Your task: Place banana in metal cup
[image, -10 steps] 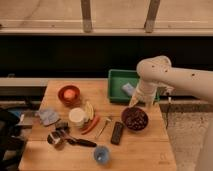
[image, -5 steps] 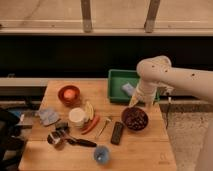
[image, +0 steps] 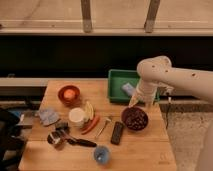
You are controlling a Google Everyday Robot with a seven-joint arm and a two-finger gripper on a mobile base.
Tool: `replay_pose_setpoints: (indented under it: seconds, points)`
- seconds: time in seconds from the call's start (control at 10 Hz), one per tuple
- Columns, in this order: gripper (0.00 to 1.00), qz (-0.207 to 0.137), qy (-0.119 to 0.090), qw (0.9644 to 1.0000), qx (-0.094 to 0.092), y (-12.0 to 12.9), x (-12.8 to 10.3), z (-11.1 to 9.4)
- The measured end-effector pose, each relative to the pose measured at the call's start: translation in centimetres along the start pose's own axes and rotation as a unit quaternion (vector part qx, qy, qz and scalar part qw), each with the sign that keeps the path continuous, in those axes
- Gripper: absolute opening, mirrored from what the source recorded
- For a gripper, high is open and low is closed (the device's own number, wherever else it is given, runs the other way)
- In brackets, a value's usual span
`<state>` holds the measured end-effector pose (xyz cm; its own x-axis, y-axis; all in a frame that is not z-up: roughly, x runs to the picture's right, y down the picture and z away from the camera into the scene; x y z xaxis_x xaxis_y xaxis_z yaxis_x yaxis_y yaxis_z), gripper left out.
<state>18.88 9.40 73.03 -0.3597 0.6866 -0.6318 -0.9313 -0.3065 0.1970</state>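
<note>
gripper (image: 136,103) hangs over the right part of the table (image: 145,150), just above the dark bowl (image: 134,119) and in front of the green bin (image: 122,84); jaws apart, nothing between them; reads as a ready pose with the fingers spread for a pick, not an approach. banana (image: 89,110) lies left of the table's centre, touching or just beside the white cup (image: 76,116), carrot (image: 91,124) just in front of it; well apart from the gripper. metal cup (image: 54,138) sits near the front-left corner, crowded by a black-handled utensil (image: 80,142); can't tell whether it stands upright. judgement: pick not started; with such tight neighbours the grasp probably has to come from above, across the banana's width, to miss cup and carrot. vs the earlier frames: arm pose, jaw spread and every object look unchanged; no visible motion.
</note>
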Motion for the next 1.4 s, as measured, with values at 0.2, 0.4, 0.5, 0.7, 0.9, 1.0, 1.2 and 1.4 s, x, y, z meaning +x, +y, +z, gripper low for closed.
replay_pose_setpoints:
  seconds: [0.2,0.4,0.5,0.7,0.9,1.0,1.2,1.4]
  points:
    - [0.64,-0.018,-0.015,0.9996,-0.015,0.8,-0.6,-0.2]
    - [0.64,-0.057,-0.042,0.9970,-0.034,3.4,-1.4,-0.5]
    - [0.64,-0.081,-0.051,0.9946,-0.039,5.4,-1.7,-0.6]
    - [0.64,-0.130,-0.062,0.9885,-0.046,9.7,-2.2,-0.8]
    - [0.64,-0.189,-0.067,0.9781,-0.053,15.1,-1.8,-0.9]
    - [0.64,-0.218,-0.074,0.9716,-0.056,17.5,-1.3,-1.0]
    - [0.64,-0.233,-0.083,0.9673,-0.057,19.0,-1.0,-1.2]
    - [0.64,-0.231,-0.084,0.9677,-0.056,18.8,-1.1,-1.2]
